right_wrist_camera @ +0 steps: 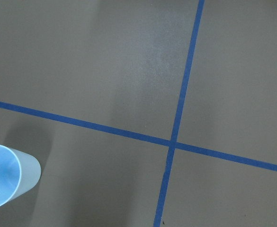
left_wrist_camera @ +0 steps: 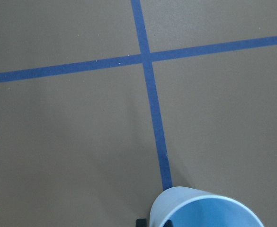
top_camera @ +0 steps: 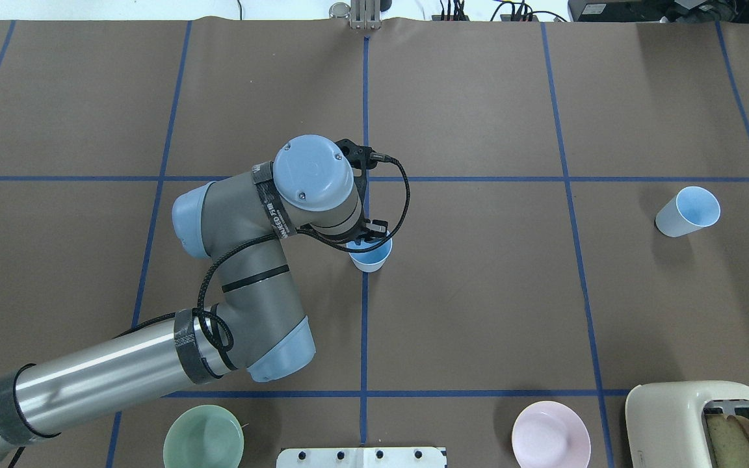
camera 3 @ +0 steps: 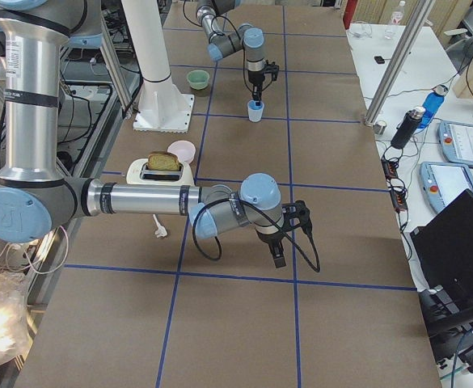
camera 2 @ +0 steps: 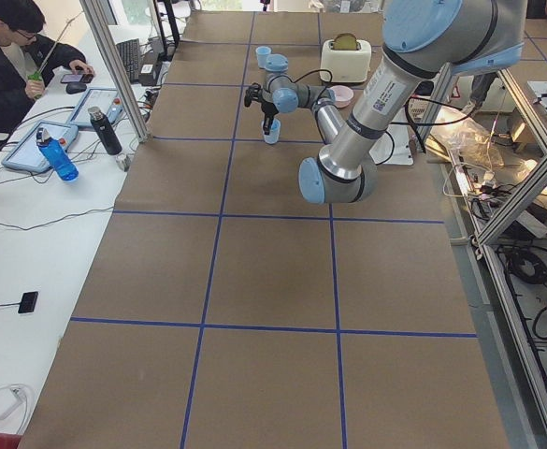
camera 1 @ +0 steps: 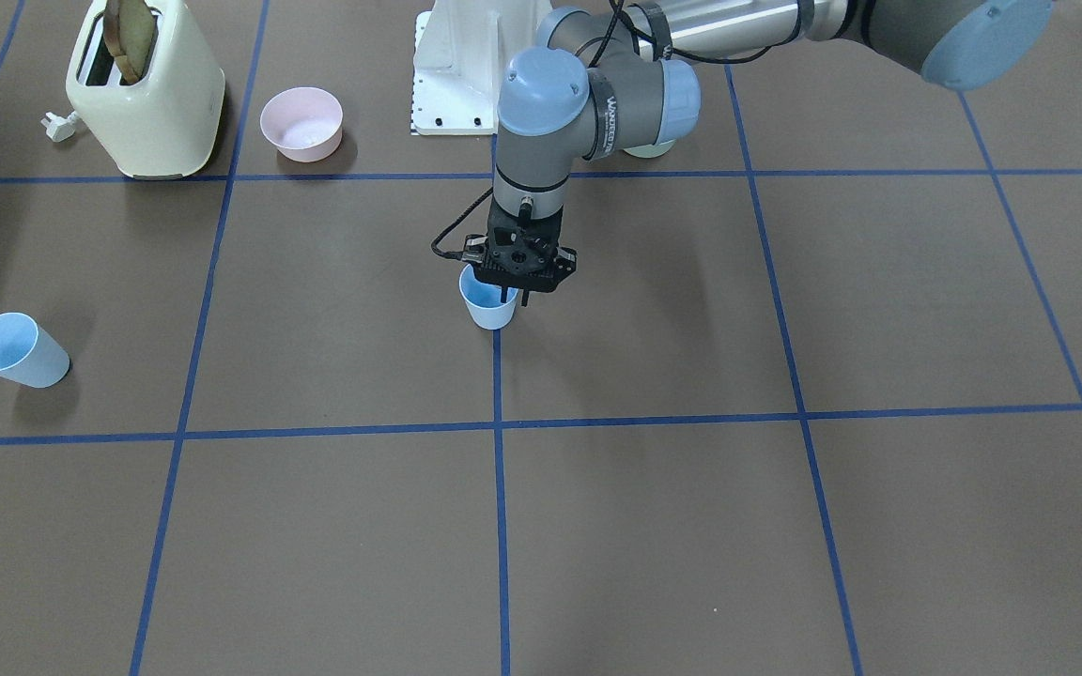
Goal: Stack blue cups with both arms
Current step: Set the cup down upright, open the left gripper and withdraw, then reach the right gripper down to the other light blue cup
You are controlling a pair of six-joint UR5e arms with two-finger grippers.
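Observation:
One blue cup (camera 1: 489, 302) stands upright on the blue centre line in the middle of the table; it also shows in the overhead view (top_camera: 370, 255) and at the bottom of the left wrist view (left_wrist_camera: 204, 210). My left gripper (camera 1: 514, 297) points straight down over its rim, one finger inside and one outside, starting to open around the cup's wall. The second blue cup (camera 1: 17, 350) stands alone far off on my right side (top_camera: 686, 211), and shows at the lower left of the right wrist view (right_wrist_camera: 6, 182). My right gripper (camera 3: 278, 252) hangs above the table there; I cannot tell whether it is open.
A cream toaster (camera 1: 146, 94) with toast, a pink bowl (camera 1: 301, 122) and a green bowl (top_camera: 203, 437) stand along the robot's side of the table. The white base post (camera 1: 456, 66) is between the bowls. Operators' desks line the far side.

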